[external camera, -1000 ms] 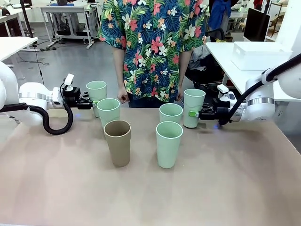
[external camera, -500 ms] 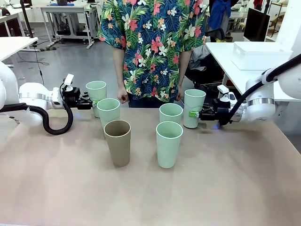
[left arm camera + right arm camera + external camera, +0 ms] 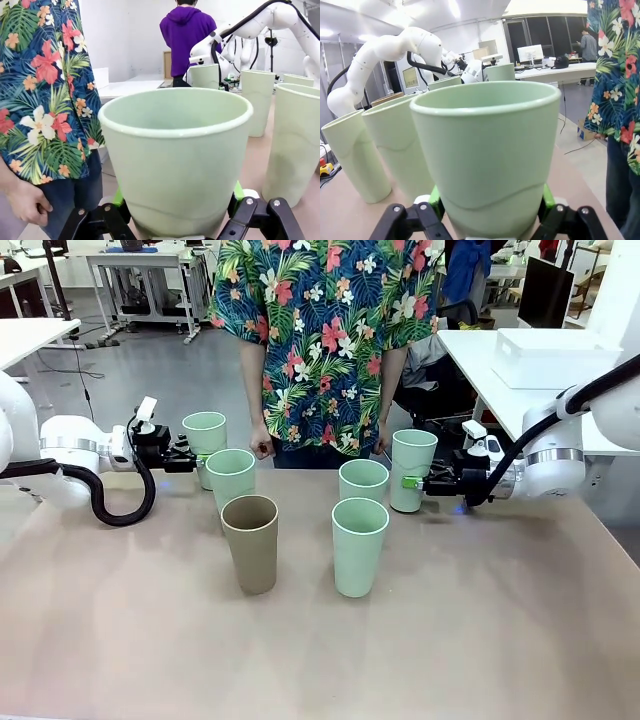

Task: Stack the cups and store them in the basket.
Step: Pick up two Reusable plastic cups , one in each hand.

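Observation:
Six cups stand on the brown table [image 3: 500,640]. My left gripper [image 3: 196,459] is shut on the far-left mint cup [image 3: 205,433], around its middle. In the left wrist view the green pads [image 3: 119,196] press both sides of that cup [image 3: 175,155]. My right gripper [image 3: 414,482] is shut on the far-right mint cup [image 3: 412,465]; in the right wrist view that cup [image 3: 487,150] sits between the pads [image 3: 548,196]. Loose between the arms stand a tan cup [image 3: 250,542] and three mint cups [image 3: 231,478] [image 3: 363,480] [image 3: 359,545]. The white basket [image 3: 548,358] sits on a side table at the right.
A person in a flowered shirt stands at the table's far edge, one hand [image 3: 262,447] hanging near the left cups and the other hand [image 3: 384,443] near the right-hand cups. The near half of the table is bare.

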Tool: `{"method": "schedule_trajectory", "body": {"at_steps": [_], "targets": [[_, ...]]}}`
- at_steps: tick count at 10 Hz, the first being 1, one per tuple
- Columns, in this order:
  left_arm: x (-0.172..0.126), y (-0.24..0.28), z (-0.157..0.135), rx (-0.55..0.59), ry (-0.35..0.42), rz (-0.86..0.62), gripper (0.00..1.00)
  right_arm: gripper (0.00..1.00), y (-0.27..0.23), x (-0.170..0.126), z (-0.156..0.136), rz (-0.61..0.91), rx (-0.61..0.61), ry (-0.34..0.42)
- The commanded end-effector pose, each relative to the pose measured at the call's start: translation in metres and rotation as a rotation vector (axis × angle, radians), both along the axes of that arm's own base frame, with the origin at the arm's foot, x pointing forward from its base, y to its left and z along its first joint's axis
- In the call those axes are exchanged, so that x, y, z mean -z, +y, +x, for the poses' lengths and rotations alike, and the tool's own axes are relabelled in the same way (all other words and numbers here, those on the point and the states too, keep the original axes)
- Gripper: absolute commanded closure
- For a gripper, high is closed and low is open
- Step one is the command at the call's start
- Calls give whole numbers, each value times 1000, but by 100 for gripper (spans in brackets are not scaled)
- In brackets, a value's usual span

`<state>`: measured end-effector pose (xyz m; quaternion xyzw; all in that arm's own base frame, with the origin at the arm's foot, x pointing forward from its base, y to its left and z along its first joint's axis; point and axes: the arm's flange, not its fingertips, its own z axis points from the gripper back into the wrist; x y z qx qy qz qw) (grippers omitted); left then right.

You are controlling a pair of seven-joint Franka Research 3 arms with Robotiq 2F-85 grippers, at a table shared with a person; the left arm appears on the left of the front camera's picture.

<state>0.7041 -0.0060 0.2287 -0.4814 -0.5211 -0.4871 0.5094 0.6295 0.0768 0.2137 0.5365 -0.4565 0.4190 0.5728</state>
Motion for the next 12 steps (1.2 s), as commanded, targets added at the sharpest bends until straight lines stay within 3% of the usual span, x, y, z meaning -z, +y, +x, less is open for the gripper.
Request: {"method": "schedule_trajectory", "body": {"at_steps": [1, 4, 7, 10, 12], "targets": [[-40, 10, -15, -39, -34, -15, 14, 15, -3, -42, -13, 10, 47, -53], [-94, 25, -39, -48, -38, -20, 14, 15, -9, -101, -31, -10, 113, -112], [-156, 37, -84, -51, -55, -15, 14, 15, -31, -167, -90, -35, 146, -198], [-192, 38, -149, -54, -70, -18, 14, 15, -48, -184, -143, -49, 161, -238], [-190, 32, -184, -21, -103, -33, 14, 15, -49, -172, -169, -65, 140, -231]]}}
